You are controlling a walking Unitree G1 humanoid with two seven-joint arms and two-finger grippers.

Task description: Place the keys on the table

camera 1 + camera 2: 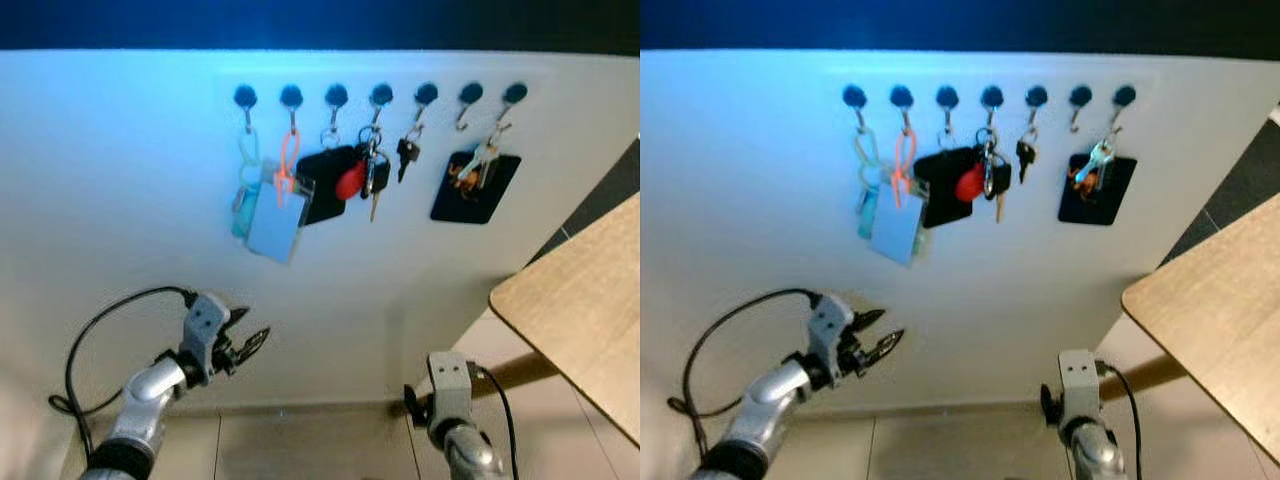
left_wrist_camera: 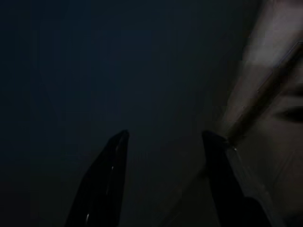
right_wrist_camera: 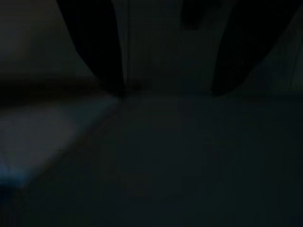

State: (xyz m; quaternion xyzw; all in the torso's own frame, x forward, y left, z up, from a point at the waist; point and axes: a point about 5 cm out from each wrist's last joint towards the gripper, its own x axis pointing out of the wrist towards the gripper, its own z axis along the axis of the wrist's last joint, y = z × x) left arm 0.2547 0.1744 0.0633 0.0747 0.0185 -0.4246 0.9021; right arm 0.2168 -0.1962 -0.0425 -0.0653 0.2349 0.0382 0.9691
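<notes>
Keys (image 1: pixel 372 172) among tags, table (image 1: pixel 585 300) rightward

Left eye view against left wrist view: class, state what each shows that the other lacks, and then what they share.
Left eye view alone: a white wall with a row of dark hooks, hanging keys, a red tag, a pale blue card, the wooden table at the right, and the right arm low down. Left wrist view alone: a dim close look along two black fingers, spread apart with nothing between them, beside a pale blurred surface. Both share the left pincer, open and below the keys.
</notes>
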